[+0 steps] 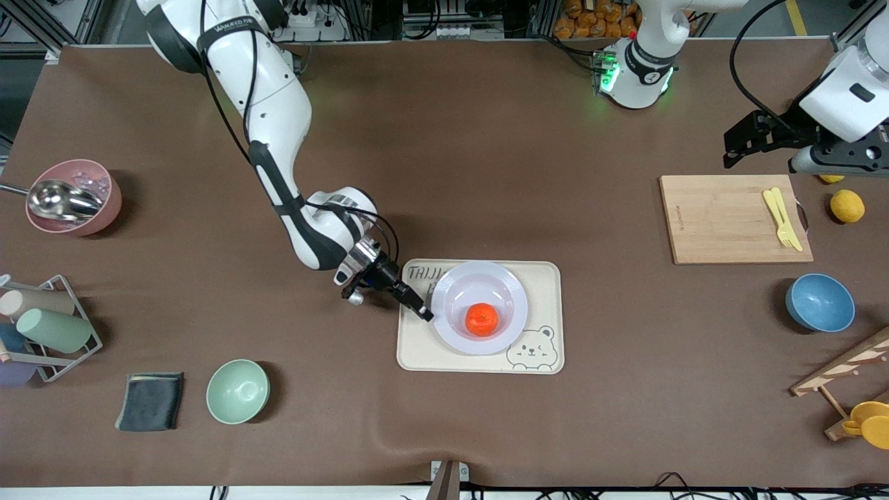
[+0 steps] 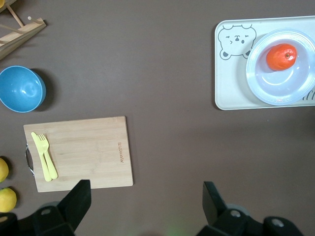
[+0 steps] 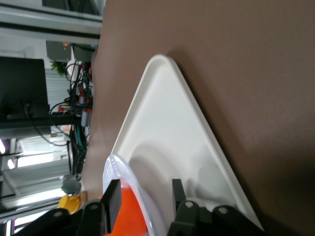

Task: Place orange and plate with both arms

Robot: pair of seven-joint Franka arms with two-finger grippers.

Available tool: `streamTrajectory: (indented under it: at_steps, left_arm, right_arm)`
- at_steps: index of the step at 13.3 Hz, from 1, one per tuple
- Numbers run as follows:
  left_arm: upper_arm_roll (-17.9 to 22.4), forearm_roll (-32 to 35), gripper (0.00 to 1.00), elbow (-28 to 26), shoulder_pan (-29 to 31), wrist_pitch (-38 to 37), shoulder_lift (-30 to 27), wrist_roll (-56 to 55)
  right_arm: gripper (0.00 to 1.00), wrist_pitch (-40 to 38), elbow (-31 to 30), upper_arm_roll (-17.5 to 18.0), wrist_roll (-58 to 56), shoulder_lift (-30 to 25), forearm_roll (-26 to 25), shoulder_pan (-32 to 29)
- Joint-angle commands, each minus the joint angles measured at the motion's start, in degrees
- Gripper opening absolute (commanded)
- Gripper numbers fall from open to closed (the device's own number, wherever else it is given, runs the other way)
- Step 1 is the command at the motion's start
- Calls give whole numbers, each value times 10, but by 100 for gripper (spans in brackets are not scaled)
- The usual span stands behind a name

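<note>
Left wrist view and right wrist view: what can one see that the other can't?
Only the left wrist view shows the board with the yellow fork, the blue bowl, the lemons and the open left pincer. Only the right wrist view shows the right pincer astride the plate's rim, plus the room past the table. Both show the orange, the plate and the tray.
</note>
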Motion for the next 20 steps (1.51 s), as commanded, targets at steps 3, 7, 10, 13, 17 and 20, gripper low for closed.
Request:
streamTrajectory:
  at_steps: [3, 7, 10, 13, 17, 20]
  left_arm:
    - [-1, 16, 100, 3, 1, -8, -1, -14]
    - [3, 20, 100, 3, 2, -8, -1, -16]
    - [3, 21, 100, 3, 4, -8, -1, -15]
    - [3, 21, 100, 3, 4, -8, -1, -15]
    - [2, 21, 100, 2, 4, -8, -1, -15]
    - [2, 21, 100, 2, 4, -8, -1, -15]
  right_arm:
    - [49, 45, 27, 11, -20, 9, 40, -10]
    - [48, 54, 35, 44, 114, 5, -114, -46]
    - [49, 53, 42, 45, 337, -1, -340, -60]
    - [53, 47, 48, 44, 514, -3, -538, -87]
    - [61, -4, 44, 43, 546, -12, -608, -132]
    - [61, -59, 41, 41, 553, -19, -650, -169]
